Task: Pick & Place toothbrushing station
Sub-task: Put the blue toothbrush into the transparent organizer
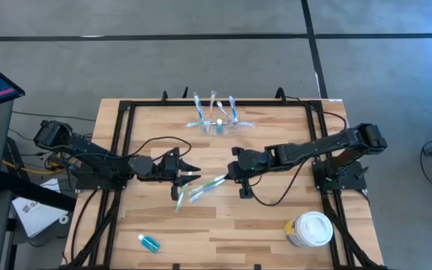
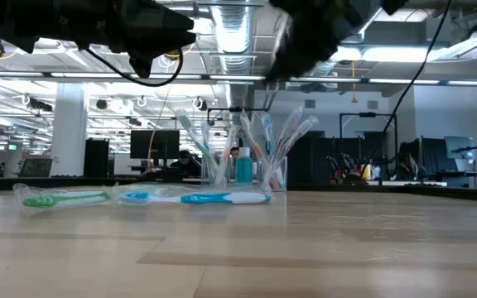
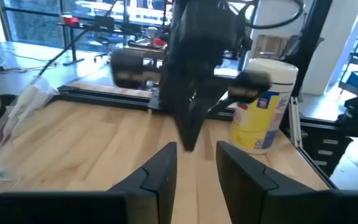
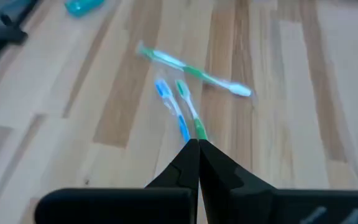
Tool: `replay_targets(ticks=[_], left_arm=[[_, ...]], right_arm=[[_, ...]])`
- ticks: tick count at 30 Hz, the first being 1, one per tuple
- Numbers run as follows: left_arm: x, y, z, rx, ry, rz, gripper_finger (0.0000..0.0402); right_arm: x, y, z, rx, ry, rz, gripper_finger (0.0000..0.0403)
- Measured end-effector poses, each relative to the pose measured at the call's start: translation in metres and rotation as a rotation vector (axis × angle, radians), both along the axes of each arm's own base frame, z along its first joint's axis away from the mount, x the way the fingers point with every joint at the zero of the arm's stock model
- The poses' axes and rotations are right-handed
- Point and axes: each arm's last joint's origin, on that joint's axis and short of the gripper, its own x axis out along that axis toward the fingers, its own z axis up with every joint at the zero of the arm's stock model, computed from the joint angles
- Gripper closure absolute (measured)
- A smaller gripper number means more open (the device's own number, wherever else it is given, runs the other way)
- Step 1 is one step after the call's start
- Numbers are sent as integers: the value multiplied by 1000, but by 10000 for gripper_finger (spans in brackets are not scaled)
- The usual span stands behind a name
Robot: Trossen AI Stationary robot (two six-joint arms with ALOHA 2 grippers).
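The toothbrushing station (image 1: 217, 124) stands at about 12 o'clock on the table (image 1: 261, 217), near the far edge, with several brushes upright in it and a small blue piece in its middle. In the low view it shows behind the loose brushes, and nothing touches it.

Both grippers meet in the middle of the table, well apart from the station. The left gripper (image 1: 188, 169) reaches in from 9 o'clock; in its own wrist view its two fingers (image 3: 157, 177) stand a little apart and nothing is between them. The right gripper (image 1: 240, 174) comes in from 3 o'clock with its fingers pressed together — its wrist view shows the tips closed to one point. Just past these tips lie a blue toothbrush (image 4: 173, 111) and a green toothbrush (image 4: 189, 109) side by side, and a third toothbrush (image 4: 194, 73) lies across beyond them. The closed tips do not pinch a brush but only hover over the table.

I judge the step in hand is the gathering of the loose brushes, not yet the carrying to the station. The next move calls for a sure hold on one handle — the brushes are thin and lie flat, so the fingers must come low and close on the handle. Then the brush must go toward 12 o'clock and be set upright in the clear holder without knocking those already there.

A white-lidded tub (image 1: 310, 229) stands at 4 o'clock, and a small blue bottle (image 1: 148, 241) lies at 7 o'clock.
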Motion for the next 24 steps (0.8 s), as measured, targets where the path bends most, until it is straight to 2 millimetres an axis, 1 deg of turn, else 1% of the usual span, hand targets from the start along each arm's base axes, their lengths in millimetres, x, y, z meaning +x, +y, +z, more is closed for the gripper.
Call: replay_targets(ticks=[2,4,7,10,12,14,15,17,20,24], left_arm=[[0,0,0,0,0,-1,296],[0,0,0,0,1,-1,296],[0,0,-1,1,7,0,296],[0,0,-1,1,8,-1,296],[0,0,-1,2,9,-1,296],[0,0,-1,1,8,-1,296],[0,0,-1,3,12,0,296],[0,0,-2,4,17,0,296],[0,0,-3,6,27,-1,296],[0,0,-3,7,31,-1,296]], right_arm=[[0,-1,-12,-25,58,-5,403],[10,-3,-22,-35,50,-14,403],[18,-6,-38,-39,77,-19,403],[26,-8,-61,-53,124,4,403],[34,-7,-72,-57,140,11,398],[38,-6,-77,-55,157,18,387],[45,-5,-78,-46,143,32,378],[50,-3,-81,-39,153,57,357],[63,0,-83,-40,139,70,326],[78,4,-92,-48,146,105,297]])
